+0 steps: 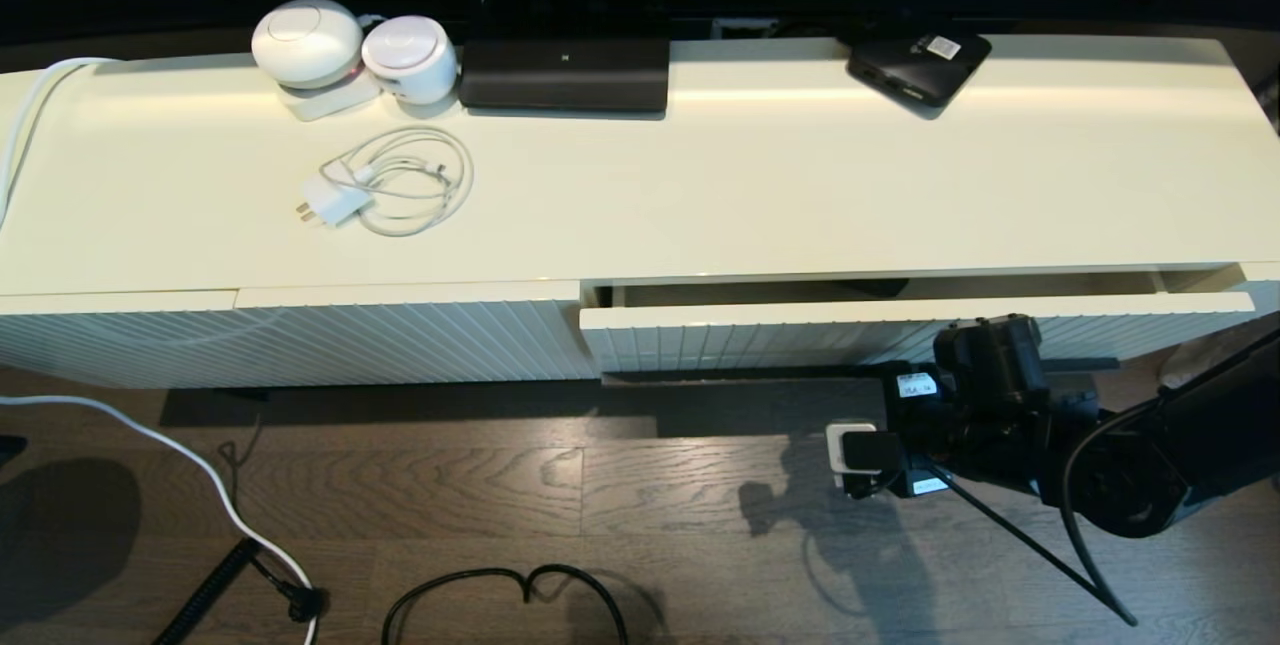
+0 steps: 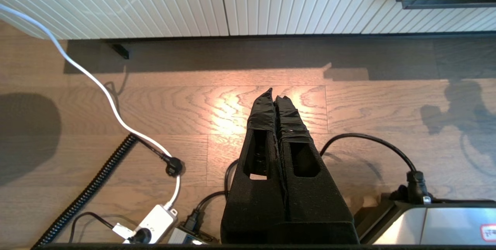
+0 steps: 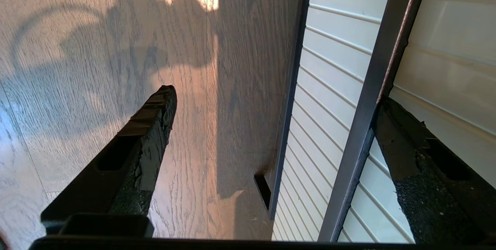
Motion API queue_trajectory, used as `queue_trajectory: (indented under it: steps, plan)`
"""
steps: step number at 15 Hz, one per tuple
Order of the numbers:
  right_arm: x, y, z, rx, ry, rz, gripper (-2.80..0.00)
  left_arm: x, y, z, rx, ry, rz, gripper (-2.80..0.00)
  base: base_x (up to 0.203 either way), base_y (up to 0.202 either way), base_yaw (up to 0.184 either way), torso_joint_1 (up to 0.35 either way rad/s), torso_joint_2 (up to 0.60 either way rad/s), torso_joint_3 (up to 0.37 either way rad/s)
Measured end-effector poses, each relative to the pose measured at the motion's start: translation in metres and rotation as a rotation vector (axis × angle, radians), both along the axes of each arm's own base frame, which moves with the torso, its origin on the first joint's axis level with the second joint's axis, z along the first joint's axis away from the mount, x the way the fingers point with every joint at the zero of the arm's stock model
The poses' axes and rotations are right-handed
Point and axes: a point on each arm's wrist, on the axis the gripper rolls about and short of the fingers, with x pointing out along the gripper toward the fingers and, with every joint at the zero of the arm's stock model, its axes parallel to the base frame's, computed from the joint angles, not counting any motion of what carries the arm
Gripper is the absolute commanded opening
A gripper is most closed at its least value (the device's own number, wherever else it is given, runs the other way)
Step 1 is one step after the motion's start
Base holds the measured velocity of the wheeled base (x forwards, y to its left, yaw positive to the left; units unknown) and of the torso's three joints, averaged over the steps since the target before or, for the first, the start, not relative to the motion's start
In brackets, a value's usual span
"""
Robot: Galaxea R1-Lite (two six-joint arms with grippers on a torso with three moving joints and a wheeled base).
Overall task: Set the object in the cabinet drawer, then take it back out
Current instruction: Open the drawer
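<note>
Wood floor [image 3: 97, 48] lies open beside my right gripper [image 3: 271, 106]; fingers apart, straddling the cabinet drawer's [image 1: 800, 310] handle bar [image 3: 372, 99]; left gripper [image 2: 276, 99] closed.

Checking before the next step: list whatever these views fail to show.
- Head view: the cabinet top hides most of the drawer inside; a dark shape in the slit is unidentifiable.
- Head view: the right arm hides the right hand; the left hand is out of frame.
- Right wrist view: frame edges cut off the handle bar ends.
</note>
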Motion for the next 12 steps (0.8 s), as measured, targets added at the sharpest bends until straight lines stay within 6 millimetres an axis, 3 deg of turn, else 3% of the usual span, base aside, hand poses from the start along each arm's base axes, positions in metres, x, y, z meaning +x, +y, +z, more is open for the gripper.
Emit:
queue_trajectory:
  steps: [12]
  plan:
    - [-0.035, -0.009, -0.006, -0.015, 0.064, 0.005, 0.00, 0.000, 0.000, 0.000, 0.000, 0.000, 0.001, -2.80, 0.000, 0.000, 0.000, 0.000, 0.00, 0.000]
